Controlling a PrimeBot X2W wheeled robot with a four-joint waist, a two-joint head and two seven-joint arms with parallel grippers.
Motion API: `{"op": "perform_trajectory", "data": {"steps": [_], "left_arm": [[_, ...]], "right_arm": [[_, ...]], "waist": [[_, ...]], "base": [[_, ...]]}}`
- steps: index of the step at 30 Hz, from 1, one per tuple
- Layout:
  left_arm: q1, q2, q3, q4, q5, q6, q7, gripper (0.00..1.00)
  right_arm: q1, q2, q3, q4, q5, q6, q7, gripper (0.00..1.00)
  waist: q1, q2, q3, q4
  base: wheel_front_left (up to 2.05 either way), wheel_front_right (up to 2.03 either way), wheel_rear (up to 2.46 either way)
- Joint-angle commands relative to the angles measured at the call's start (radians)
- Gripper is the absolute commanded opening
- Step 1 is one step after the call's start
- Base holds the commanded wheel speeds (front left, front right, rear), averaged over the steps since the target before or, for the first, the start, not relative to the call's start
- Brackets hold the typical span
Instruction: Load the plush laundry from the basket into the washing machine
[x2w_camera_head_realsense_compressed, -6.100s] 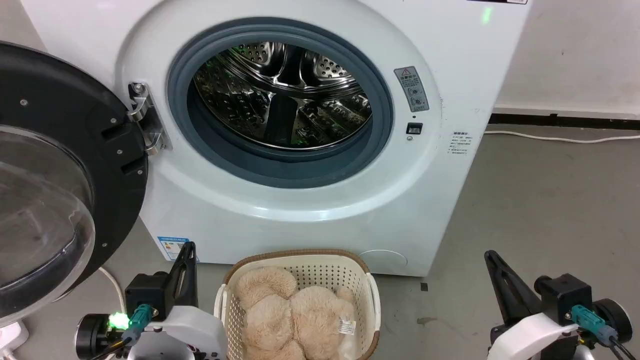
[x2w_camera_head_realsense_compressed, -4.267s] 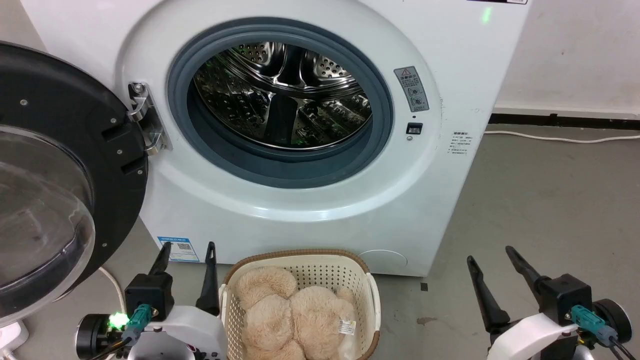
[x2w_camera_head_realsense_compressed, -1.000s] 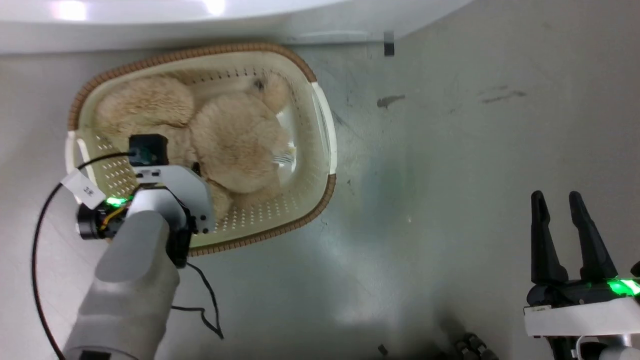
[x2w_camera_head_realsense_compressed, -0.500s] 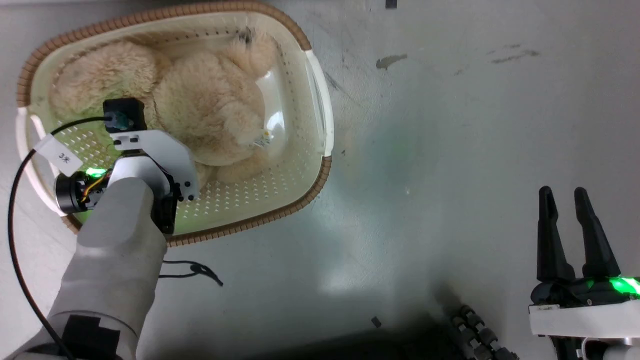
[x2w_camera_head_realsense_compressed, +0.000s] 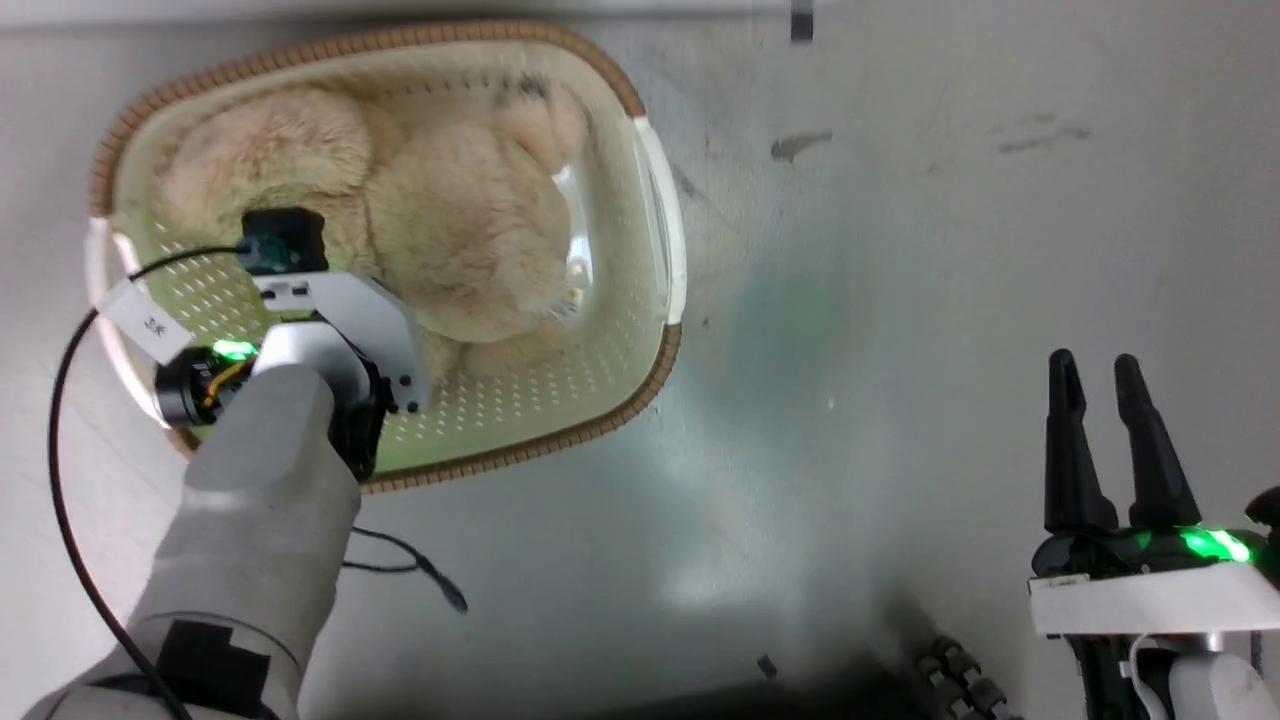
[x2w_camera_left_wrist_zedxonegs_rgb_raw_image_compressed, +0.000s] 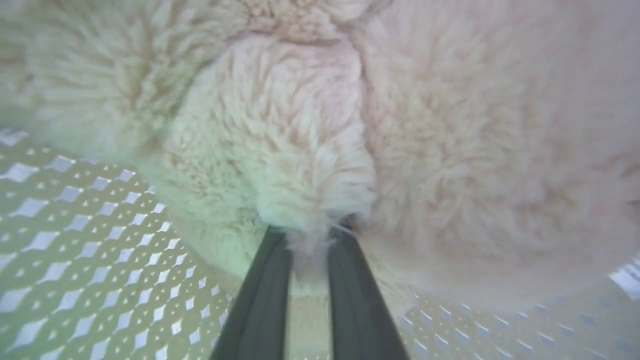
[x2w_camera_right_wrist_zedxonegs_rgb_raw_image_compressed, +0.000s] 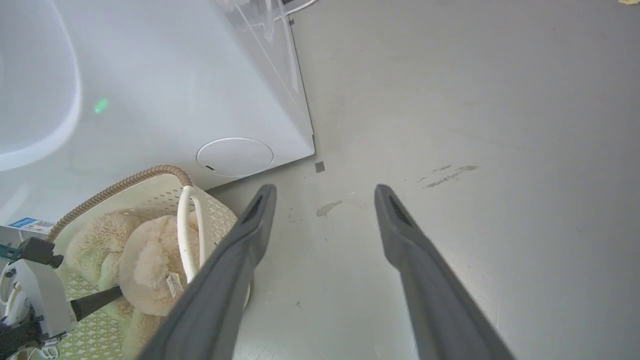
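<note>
Dead ahead of the left gripper (x2w_camera_left_wrist_zedxonegs_rgb_raw_image_compressed: 311, 237) in the left wrist view sits the plush laundry (x2w_camera_left_wrist_zedxonegs_rgb_raw_image_compressed: 300, 150), with one rounded lobe swallowing both fingertips. The fingers are nearly together with a tuft of pile between them, so it reads as pinched on the plush, though the tips are buried and bite depth is unclear. The perforated wall of the basket (x2w_camera_left_wrist_zedxonegs_rgb_raw_image_compressed: 75, 240) runs below and either side of the fingers. Head view: left wrist down inside the basket, plush bulk beyond it and to its right. The right gripper (x2w_camera_head_realsense_compressed: 1092, 365) is well apart over bare floor (x2w_camera_head_realsense_compressed: 850, 250), fingers fully open, empty. Right wrist view: right fingers spread, nothing between. Basket and plush lie off to their left, with the washing machine (x2w_camera_right_wrist_zedxonegs_rgb_raw_image_compressed: 150, 100) just beyond the basket. The left arm is clearly nearer. The lift likely goes up out of the basket, then forward past its far rim. Trailing lobes may drag.
</note>
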Motion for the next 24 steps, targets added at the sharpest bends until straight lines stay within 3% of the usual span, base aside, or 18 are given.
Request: {"op": "perform_trajectory", "data": {"steps": [1, 16, 24], "left_arm": [[0.021, -0.009, -0.003, 0.003, -0.011, -0.009, -0.013, 0.00], [0.183, -0.091, 0.020, -0.020, -0.094, -0.072, -0.120, 0.00], [0.320, -0.113, 0.009, -0.117, -0.115, -0.093, -0.216, 0.00]], "right_arm": [[-0.018, 0.000, 0.001, 0.017, 0.004, -0.001, -0.004, 1.00], [0.013, 0.000, -0.033, 0.151, -0.034, -0.001, -0.004, 1.00], [0.073, 0.000, -0.044, 0.207, -0.050, -0.001, -0.004, 1.00]], "waist": [[-0.0001, -0.0001, -0.061, 0.016], [-0.0001, -0.0001, -0.385, 0.102], [-0.0001, -0.0001, -0.567, 0.146]], "base": [[0.00, 0.00, 0.00], [0.00, 0.00, 0.00], [0.00, 0.00, 0.00]]}}
